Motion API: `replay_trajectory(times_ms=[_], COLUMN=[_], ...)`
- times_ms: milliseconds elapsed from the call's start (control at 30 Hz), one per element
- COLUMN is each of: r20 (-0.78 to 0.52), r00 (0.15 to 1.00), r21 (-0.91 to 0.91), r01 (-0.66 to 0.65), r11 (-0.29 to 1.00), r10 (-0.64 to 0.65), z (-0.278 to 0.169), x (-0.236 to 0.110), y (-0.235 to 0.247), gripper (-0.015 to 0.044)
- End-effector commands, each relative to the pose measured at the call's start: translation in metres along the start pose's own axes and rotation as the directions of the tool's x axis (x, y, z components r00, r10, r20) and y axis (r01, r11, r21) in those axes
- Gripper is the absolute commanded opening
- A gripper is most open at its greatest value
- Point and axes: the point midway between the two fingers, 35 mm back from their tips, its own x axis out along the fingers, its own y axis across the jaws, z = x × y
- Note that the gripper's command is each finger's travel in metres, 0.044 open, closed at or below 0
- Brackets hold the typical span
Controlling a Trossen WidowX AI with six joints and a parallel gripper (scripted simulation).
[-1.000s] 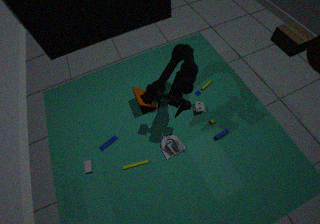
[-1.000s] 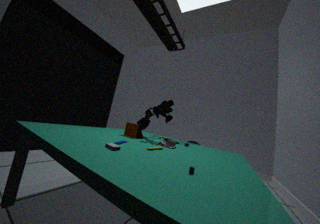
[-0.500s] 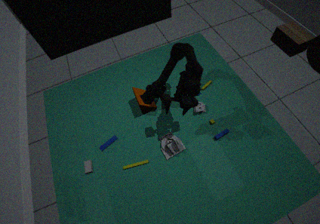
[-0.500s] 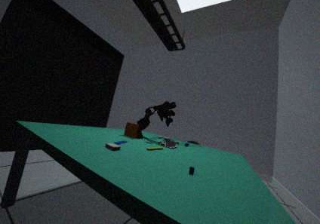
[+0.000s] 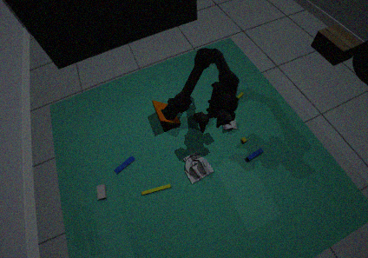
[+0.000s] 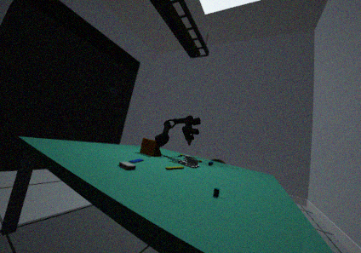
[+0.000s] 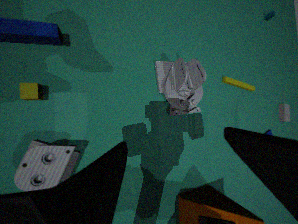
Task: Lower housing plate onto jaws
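Note:
The housing plate (image 5: 230,126) (image 7: 52,159), pale grey with two round holes, lies on the green mat, partly behind the arm in the top view and at the lower left of the wrist view. The two-jaw assembly (image 5: 197,168) (image 6: 189,161) (image 7: 184,86), grey and white, lies apart from it; its pins and stubs cannot be told clearly. My gripper (image 5: 213,122) (image 7: 174,139) is open and empty, above the mat between these two things in the top view. In the wrist view the plate lies beside the left finger and the assembly beyond the fingertips.
An orange block (image 5: 160,107) (image 6: 150,146) (image 7: 217,212) stands beside the arm. A yellow bar (image 5: 156,189) (image 6: 174,168) (image 7: 239,83), a pale block (image 5: 101,192) (image 6: 127,165) (image 7: 284,112), a blue bar (image 5: 254,155) (image 7: 30,31) and a yellow cube (image 5: 244,140) (image 7: 30,91) lie around.

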Motion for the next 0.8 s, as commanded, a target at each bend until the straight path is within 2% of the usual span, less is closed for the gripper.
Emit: replay_trajectory(times_ms=[0, 367, 767], r20=[-0.011, -0.059, -0.124], r00=[0.999, 0.988, 0.959], r21=[-0.08, -0.315, -0.537], r01=[-0.039, -0.156, -0.281], r11=[0.996, 0.936, 0.796], r10=[0.038, 0.145, 0.255], z=[0.001, 0.0, -0.005], x=[-0.001, -0.003, -0.008], y=[0.011, 0.044, 0.08], gripper=[0.044, 0.044, 0.044])
